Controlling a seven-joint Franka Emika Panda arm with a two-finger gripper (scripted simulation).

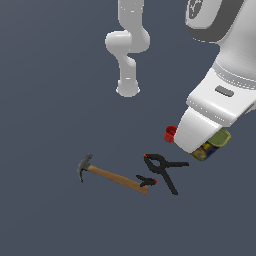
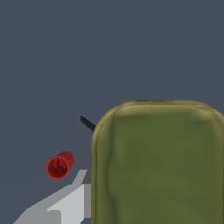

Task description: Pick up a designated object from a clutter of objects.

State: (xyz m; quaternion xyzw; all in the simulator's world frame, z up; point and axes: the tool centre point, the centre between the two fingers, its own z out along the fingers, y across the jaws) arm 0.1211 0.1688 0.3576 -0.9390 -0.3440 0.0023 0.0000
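Note:
The designated object [image 1: 219, 140], an olive-green boxy can with a blue and yellow label, shows at the exterior view's right, mostly covered by my white hand. In the wrist view the can [image 2: 157, 166] looms large and close, far bigger than the red cup [image 2: 59, 166] beyond it. One grey finger [image 2: 72, 202] presses against the can's side; the other finger is hidden. My gripper [image 1: 207, 148] is shut on the can. The rest of the clutter of objects lies on the floor: red cup [image 1: 170, 133], black clamps [image 1: 162, 170] and hammer [image 1: 112, 175].
A smaller black clamp [image 1: 146, 181] lies at the hammer handle's end. A black clamp handle tip [image 2: 87, 124] pokes out beside the can in the wrist view. The arm's white base [image 1: 128, 89] stands at the back on the dark grey floor [image 1: 50, 100].

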